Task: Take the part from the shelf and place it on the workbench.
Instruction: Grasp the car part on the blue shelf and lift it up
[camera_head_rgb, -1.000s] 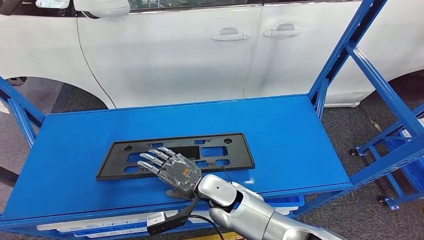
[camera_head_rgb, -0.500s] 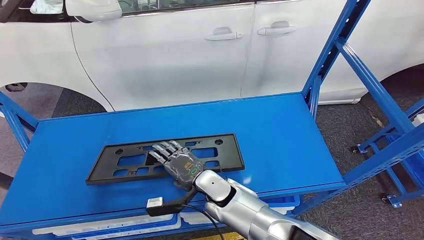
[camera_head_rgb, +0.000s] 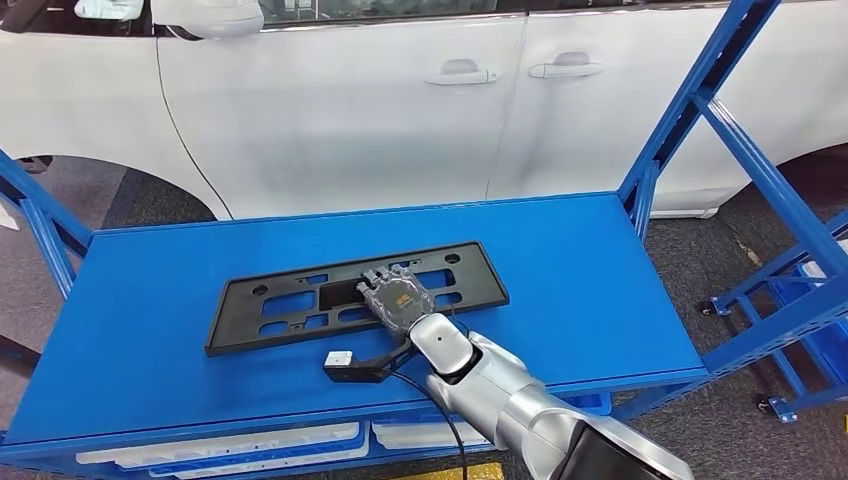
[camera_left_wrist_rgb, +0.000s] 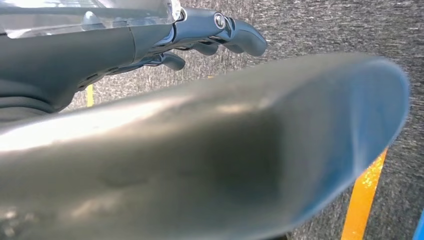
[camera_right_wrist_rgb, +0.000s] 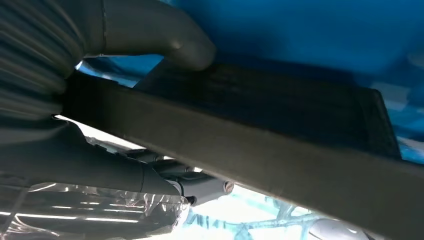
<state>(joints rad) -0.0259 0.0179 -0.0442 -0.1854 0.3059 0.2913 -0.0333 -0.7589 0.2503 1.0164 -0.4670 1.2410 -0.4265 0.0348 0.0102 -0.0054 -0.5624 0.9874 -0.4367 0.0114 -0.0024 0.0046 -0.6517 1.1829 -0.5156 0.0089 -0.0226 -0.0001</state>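
Observation:
The part (camera_head_rgb: 290, 300) is a long flat black plastic frame with cut-outs, lying slightly askew on the blue shelf deck (camera_head_rgb: 560, 270). My right hand (camera_head_rgb: 395, 298) reaches in from below and grips the part at the middle of its near long edge. In the right wrist view the grey thumb (camera_right_wrist_rgb: 165, 35) presses on one face of the part (camera_right_wrist_rgb: 280, 105), and darker fingers (camera_right_wrist_rgb: 200, 187) wrap the other side. My left hand (camera_left_wrist_rgb: 220, 35) hangs over grey floor with its fingers loosely apart and nothing in them.
A white car (camera_head_rgb: 380, 100) stands close behind the shelf. Blue uprights and a slanted brace (camera_head_rgb: 700, 100) rise at the right end. White parts (camera_head_rgb: 250, 445) lie on the lower level. A camera with a white top and a black cable is mounted on my right wrist.
My right hand moved forward from lying flat over the part's near edge and closed on its middle. The part's right end swung slightly away. The camera view also shifted a little.

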